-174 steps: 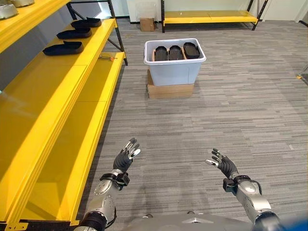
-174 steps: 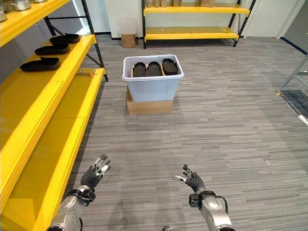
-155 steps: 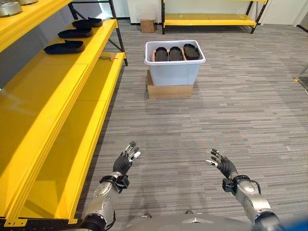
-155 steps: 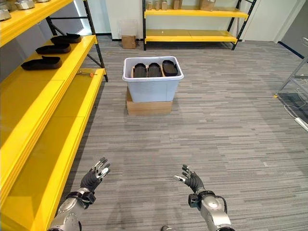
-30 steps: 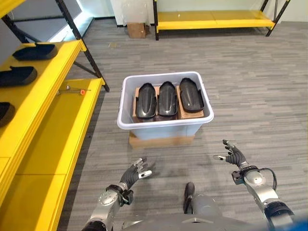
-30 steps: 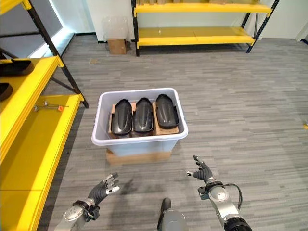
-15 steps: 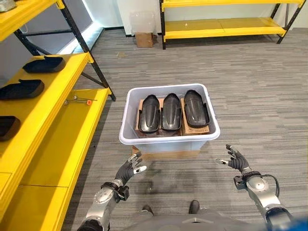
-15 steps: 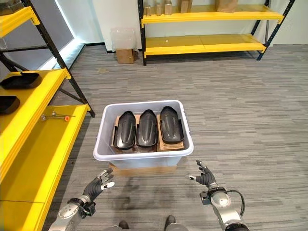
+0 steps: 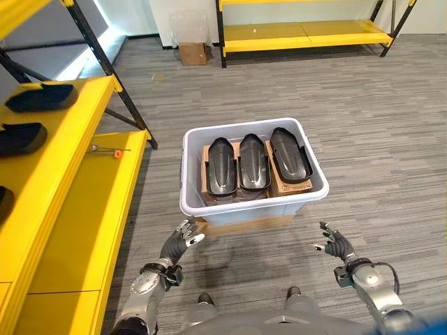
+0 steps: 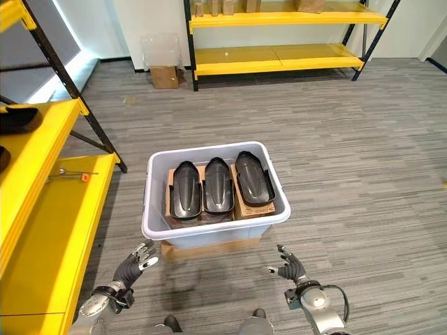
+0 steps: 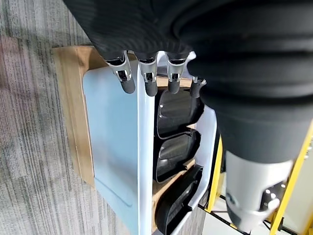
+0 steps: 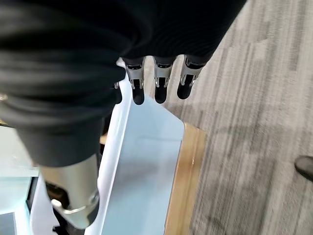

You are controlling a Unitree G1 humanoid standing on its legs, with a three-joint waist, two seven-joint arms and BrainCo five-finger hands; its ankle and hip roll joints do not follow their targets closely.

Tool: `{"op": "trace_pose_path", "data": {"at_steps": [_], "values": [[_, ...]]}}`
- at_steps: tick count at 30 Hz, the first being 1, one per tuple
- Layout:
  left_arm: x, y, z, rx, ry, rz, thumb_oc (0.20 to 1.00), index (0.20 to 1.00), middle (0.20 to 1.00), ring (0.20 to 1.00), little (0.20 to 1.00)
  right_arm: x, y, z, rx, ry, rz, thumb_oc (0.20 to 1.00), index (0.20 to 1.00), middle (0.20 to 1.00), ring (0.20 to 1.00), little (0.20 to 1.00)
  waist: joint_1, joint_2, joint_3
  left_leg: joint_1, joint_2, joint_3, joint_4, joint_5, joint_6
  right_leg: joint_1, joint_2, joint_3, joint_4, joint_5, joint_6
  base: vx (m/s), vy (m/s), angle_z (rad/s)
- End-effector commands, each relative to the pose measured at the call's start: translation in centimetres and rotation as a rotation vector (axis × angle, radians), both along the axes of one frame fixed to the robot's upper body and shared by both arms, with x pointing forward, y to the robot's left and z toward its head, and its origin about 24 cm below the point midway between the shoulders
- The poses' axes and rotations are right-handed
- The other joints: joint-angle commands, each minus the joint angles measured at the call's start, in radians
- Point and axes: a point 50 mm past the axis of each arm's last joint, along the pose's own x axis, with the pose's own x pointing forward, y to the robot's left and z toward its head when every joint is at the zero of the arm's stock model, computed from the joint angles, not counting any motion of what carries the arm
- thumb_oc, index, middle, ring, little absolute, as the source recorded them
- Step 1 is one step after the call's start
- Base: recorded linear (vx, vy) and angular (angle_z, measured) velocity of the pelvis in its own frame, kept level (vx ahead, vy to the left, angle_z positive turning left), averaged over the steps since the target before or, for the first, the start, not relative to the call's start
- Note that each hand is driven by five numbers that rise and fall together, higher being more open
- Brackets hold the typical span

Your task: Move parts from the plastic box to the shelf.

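So the pale blue plastic box (image 9: 253, 204) is sitting dead ahead at 12 o'clock on a flat cardboard box (image 9: 244, 224), out on the grey striped carpet (image 9: 377, 139). Inside it are 3 black parts (image 9: 255, 162) lying side by side lengthwise on top of some brown cartons (image 9: 283, 185), and the one at the 3 o'clock end is tilted a bit away from the other 2.

The left hand (image 9: 176, 243) hangs in the air at about 7 o'clock from the box, close to its near left corner but not touching it, fingers loose and spread, grasping nothing. The right hand (image 9: 336, 244) is at about 5 o'clock from the box, a little further off from the near right corner, also released with fingers fanned out and empty. In both wrist views the fingertips (image 11: 149, 88) point at the box wall with a gap between.

The yellow shelf (image 9: 66, 188) runs along the 9 o'clock side, and its middle level already has black parts on it (image 9: 40, 98). A small tool with an orange bit (image 9: 106, 150) lies on the lower level. At 12 o'clock, far back, there's another yellow rack (image 9: 300, 31) and a small cardboard box (image 9: 189, 52) by the wall
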Motion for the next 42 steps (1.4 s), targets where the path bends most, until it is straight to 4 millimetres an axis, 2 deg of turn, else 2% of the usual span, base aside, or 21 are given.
{"op": "trace_pose_path", "data": {"at_steps": [1,3,5,8,9,10,13,14,17,18,20,21,23,24,27,29,37,42], "values": [[1.4,-0.3,1.2,0.019,-0.101,-0.037,1.0,1.0,1.0,1.0,1.0,2.4,0.6,2.1,0.002,-0.134,0.07,1.0,1.0,1.0,1.0,1.0,0.018,0.019,-0.007,-0.07,0.062,-0.06,0.037,0.045,-0.026,0.04,0.098,-0.059,0.065,-0.055,-0.039,0.16,0.253,-0.11],[1.3,-0.3,1.2,0.039,-0.104,-0.061,1.0,1.0,1.0,1.0,1.0,2.9,1.4,2.6,-0.004,-0.163,0.097,1.0,1.0,1.0,1.0,1.0,0.021,0.011,-0.016,-0.056,0.034,-0.056,0.017,0.03,0.002,0.029,0.093,-0.049,0.126,-0.08,-0.029,0.2,0.386,0.01],[1.4,-0.3,1.3,0.038,-0.104,-0.067,1.0,1.0,1.0,1.0,1.0,3.1,1.4,2.7,-0.005,-0.171,0.095,1.0,1.0,1.0,1.0,1.0,0.02,0.008,-0.018,-0.053,0.023,-0.055,0.012,0.025,0.012,0.021,0.089,-0.044,0.154,-0.081,-0.022,0.11,0.259,0.12],[2.0,-0.3,1.7,0.06,-0.108,-0.105,1.0,1.0,1.0,1.0,1.0,3.5,1.4,3.2,-0.004,-0.193,0.077,1.0,1.0,1.0,1.0,1.0,0.014,0.0,-0.018,-0.043,-0.024,-0.054,-0.008,-0.003,0.06,-0.044,0.07,-0.011,0.338,-0.041,0.02,0.09,0.29,0.11],[2.2,-0.3,1.8,0.064,-0.108,-0.113,1.0,1.0,1.0,1.0,1.0,3.6,1.4,3.3,-0.004,-0.198,0.071,1.0,1.0,1.0,1.0,1.0,0.014,-0.001,-0.016,-0.042,-0.041,-0.06,-0.014,-0.014,0.077,-0.077,0.063,0.001,0.426,-0.025,0.036,0.09,0.376,0.13],[2.3,-0.3,1.8,0.07,-0.105,-0.131,1.0,1.0,1.0,1.0,1.0,3.7,1.5,3.3,-0.003,-0.206,0.059,1.0,1.0,1.0,1.0,1.0,0.019,0.003,-0.013,-0.04,-0.069,-0.084,-0.033,-0.024,0.1,-0.137,0.037,0.014,0.57,0.015,0.054,0.07,0.301,0.12],[2.4,-0.5,1.9,0.082,-0.099,-0.148,1.0,1.0,1.0,1.0,1.0,3.8,1.4,3.3,0.005,-0.21,0.036,1.0,1.0,1.0,1.0,1.0,0.026,0.013,-0.002,-0.022,-0.084,-0.097,-0.044,-0.044,0.121,-0.221,-0.007,0.013,0.752,0.065,0.065,0.07,0.204,-0.01],[2.3,-0.5,1.8,0.083,-0.096,-0.148,1.0,1.0,1.0,1.0,1.0,3.8,1.4,3.3,0.007,-0.211,0.038,1.0,1.0,1.0,1.0,1.0,0.026,0.015,0.0,-0.017,-0.084,-0.096,-0.046,-0.046,0.121,-0.231,-0.01,0.01,0.764,0.066,0.066,0.12,0.106,-0.1],[2.0,-0.4,1.7,0.081,-0.09,-0.139,1.0,1.0,1.0,1.0,1.0,3.9,1.4,3.4,0.001,-0.216,0.057,1.0,1.0,1.0,1.0,1.0,0.021,0.013,0.006,0.007,-0.08,-0.092,-0.053,-0.057,0.112,-0.252,0.005,0.0,0.69,0.084,0.068,0.13,-0.038,-0.04],[2.1,-0.3,1.9,0.086,-0.096,-0.139,1.0,1.0,1.0,1.0,1.0,3.9,1.3,3.5,0.007,-0.217,0.063,1.0,1.0,1.0,1.0,1.0,0.012,0.003,0.011,0.028,-0.072,-0.097,-0.053,-0.064,0.091,-0.24,0.023,-0.018,0.472,0.105,0.063,0.19,-0.201,0.06],[2.3,-0.2,2.1,0.087,-0.097,-0.126,1.0,1.0,1.0,1.0,1.0,3.7,1.2,3.4,0.012,-0.206,0.061,1.0,1.0,1.0,1.0,1.0,0.01,-0.018,0.011,0.045,-0.062,-0.101,-0.052,-0.07,0.063,-0.212,0.018,-0.031,0.187,0.15,0.074,0.23,-0.319,0.11],[2.3,-0.2,2.1,0.097,-0.101,-0.13,1.0,1.0,1.0,1.0,1.0,3.6,1.1,3.1,0.011,-0.185,0.05,1.0,1.0,1.0,1.0,1.0,0.011,-0.037,0.013,0.045,-0.063,-0.097,-0.049,-0.064,0.063,-0.217,0.007,-0.012,0.11,0.22,0.073,0.15,-0.28,0.05],[2.0,-0.5,1.9,0.097,-0.099,-0.127,1.0,1.0,1.0,1.0,1.0,3.4,1.0,2.8,0.005,-0.161,0.049,1.0,1.0,1.0,1.0,1.0,0.008,-0.037,0.013,0.051,-0.05,-0.104,-0.048,-0.058,0.058,-0.2,0.024,0.01,0.085,0.198,0.073,0.14,-0.176,0.02],[1.8,-0.7,1.7,0.094,-0.105,-0.126,1.0,1.0,1.0,1.0,1.0,3.1,0.8,2.5,-0.008,-0.137,0.055,1.0,1.0,1.0,1.0,1.0,0.012,-0.034,0.007,0.052,-0.039,-0.101,-0.05,-0.042,0.044,-0.163,0.04,-0.004,0.045,0.169,0.065,0.16,-0.138,0.17],[1.7,-0.8,1.8,0.084,-0.113,-0.121,1.0,1.0,1.0,1.0,1.0,3.0,0.6,2.2,-0.026,-0.111,0.061,1.0,1.0,1.0,1.0,1.0,0.028,-0.033,-0.003,0.045,-0.027,-0.096,-0.048,-0.029,0.033,-0.124,0.049,-0.032,0.013,0.147,0.051,0.11,-0.117,0.21],[1.4,-1.0,1.6,0.068,-0.104,-0.107,1.0,1.0,1.0,1.0,1.0,2.7,0.4,1.8,-0.04,-0.082,0.06,1.0,1.0,1.0,1.0,1.0,0.041,-0.029,-0.02,0.058,-0.024,-0.1,-0.048,-0.044,0.022,-0.067,0.062,-0.049,-0.021,0.116,0.046,0.22,-0.117,0.02],[0.7,-1.3,1.1,0.035,-0.088,-0.1,1.0,1.0,1.0,1.0,1.0,2.7,-0.2,1.5,-0.071,-0.07,0.025,1.0,1.0,1.0,1.0,1.0,0.047,-0.029,-0.045,0.059,-0.027,-0.076,-0.026,-0.048,0.014,-0.001,0.108,-0.07,-0.065,0.076,0.003,0.15,-0.157,-0.09],[1.1,-0.9,1.5,0.043,-0.127,-0.038,1.0,1.0,1.0,1.0,1.0,2.8,-0.8,1.8,-0.082,-0.092,0.002,1.0,1.0,1.0,1.0,1.0,0.038,-0.028,-0.043,0.038,-0.017,-0.061,0.03,-0.064,0.007,0.014,0.127,-0.064,-0.074,0.061,-0.018,0.07,-0.167,0.01]]}}
